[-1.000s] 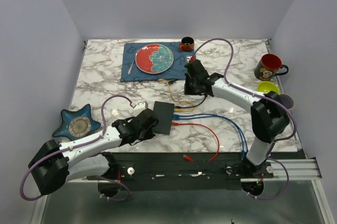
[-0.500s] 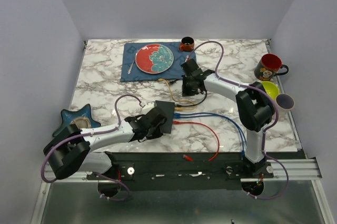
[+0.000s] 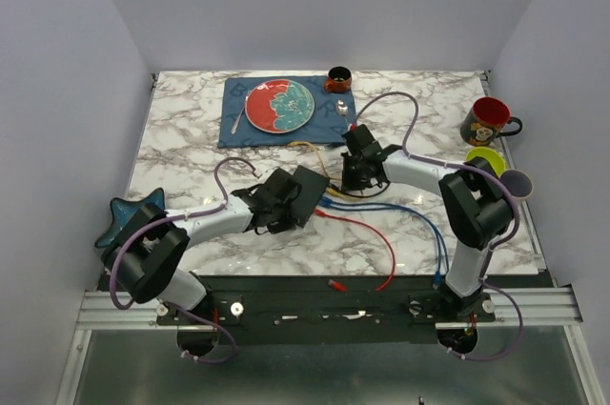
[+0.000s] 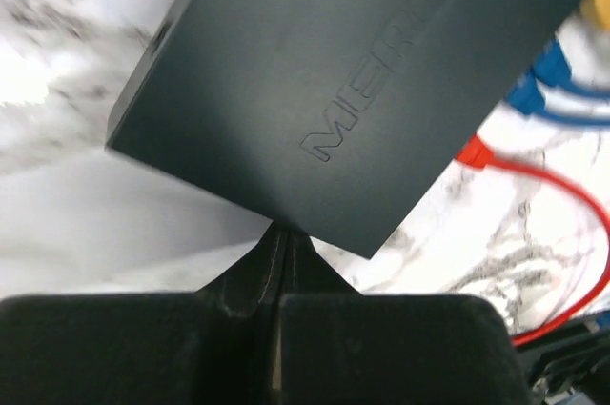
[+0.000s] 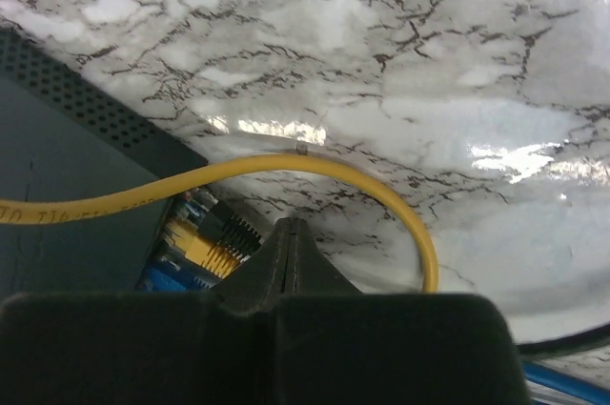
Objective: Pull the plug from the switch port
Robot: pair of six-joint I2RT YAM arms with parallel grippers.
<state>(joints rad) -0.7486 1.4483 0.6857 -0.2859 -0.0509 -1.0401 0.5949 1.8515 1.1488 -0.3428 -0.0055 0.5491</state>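
Note:
The switch (image 3: 310,197) is a flat, nearly black box lying mid-table; it fills the upper left wrist view (image 4: 324,71). Along its right edge sit several plugs: black (image 5: 225,223), yellow (image 5: 196,250), blue (image 4: 548,70) and red (image 4: 469,151). My left gripper (image 3: 289,201) is shut and empty, its tip (image 4: 281,230) against the switch's near left edge. Shut and empty too, my right gripper (image 3: 354,176) has its tip (image 5: 291,226) just right of the black plug, under the arc of the yellow cable (image 5: 315,165).
Red (image 3: 381,238) and blue (image 3: 419,219) cables trail over the marble toward the front. A plate (image 3: 279,105) lies on a blue placemat (image 3: 236,127) at the back. Mugs and a bowl (image 3: 488,121) stand at the right; a star dish (image 3: 129,214) sits left.
My left gripper has slid right against the switch, which shifted and turned a little toward the back right. My right gripper came down from near the placemat to the plugs.

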